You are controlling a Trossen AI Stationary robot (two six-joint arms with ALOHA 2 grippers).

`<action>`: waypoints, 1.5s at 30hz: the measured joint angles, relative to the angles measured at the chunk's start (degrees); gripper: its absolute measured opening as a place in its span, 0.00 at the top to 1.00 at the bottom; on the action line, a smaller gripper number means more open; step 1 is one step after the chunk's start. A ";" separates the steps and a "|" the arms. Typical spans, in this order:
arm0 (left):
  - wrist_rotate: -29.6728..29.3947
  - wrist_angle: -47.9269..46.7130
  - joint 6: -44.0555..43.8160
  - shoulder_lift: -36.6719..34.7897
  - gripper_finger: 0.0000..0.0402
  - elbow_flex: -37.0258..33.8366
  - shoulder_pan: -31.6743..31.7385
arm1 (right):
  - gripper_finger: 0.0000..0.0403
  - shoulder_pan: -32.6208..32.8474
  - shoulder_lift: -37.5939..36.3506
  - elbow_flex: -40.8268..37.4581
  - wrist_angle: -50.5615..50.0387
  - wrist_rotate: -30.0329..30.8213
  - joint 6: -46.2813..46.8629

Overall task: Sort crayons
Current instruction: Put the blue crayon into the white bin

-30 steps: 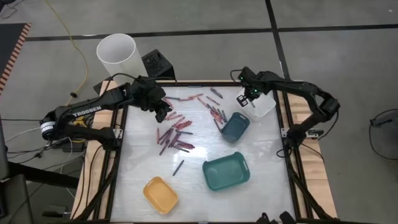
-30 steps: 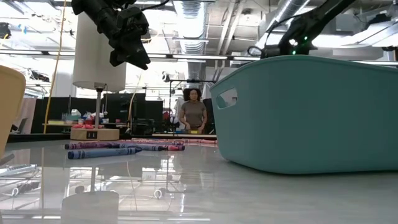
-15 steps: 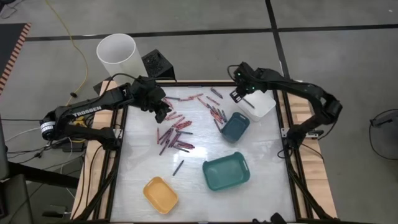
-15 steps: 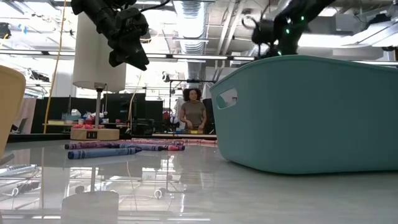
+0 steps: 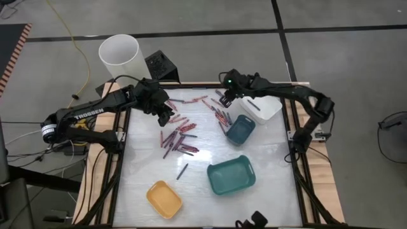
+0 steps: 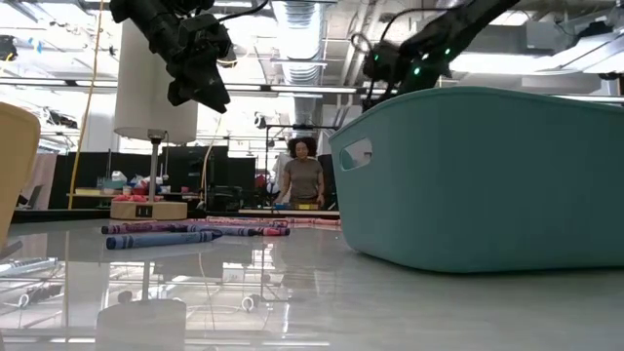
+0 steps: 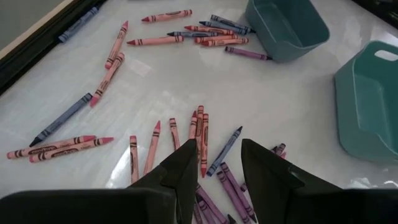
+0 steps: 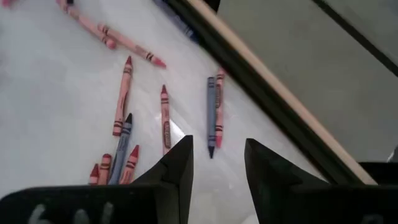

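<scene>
Both grippers above scattered crayons (image 5: 181, 130).
Left gripper (image 5: 164, 114) and right gripper (image 5: 224, 94): fingers parted narrowly, holding nothing.

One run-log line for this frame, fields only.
left end effector: open, above crayons | right end effector: open, empty, over far-edge crayons | trays: one dark crayon visible inside the white one

Crayons (image 5: 181, 130): short, thin, paper-wrapped sticks in red, pink, purple and dark blue-grey. All but one, in the white tray, lie flat on the white bench (image 5: 203, 191), loosely scattered at mixed angles. Main cluster: left of centre. Smaller group (image 5: 221, 116): near the far edge. One dark crayon (image 5: 182, 170) lies apart, nearer the front.
</scene>
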 joint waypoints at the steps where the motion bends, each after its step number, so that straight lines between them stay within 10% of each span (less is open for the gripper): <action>1: 0.00 0.01 0.00 0.00 0.72 0.00 0.00 | 0.66 -0.12 1.24 0.31 -0.38 -0.52 -0.12; 16: 0.10 -1.81 0.41 0.00 0.72 0.01 0.00 | 0.66 4.12 9.79 7.49 -20.74 -5.32 3.71; 45: 0.20 -1.94 0.56 0.00 0.72 -0.01 0.00 | 0.66 6.23 9.81 0.64 -14.01 -3.58 12.14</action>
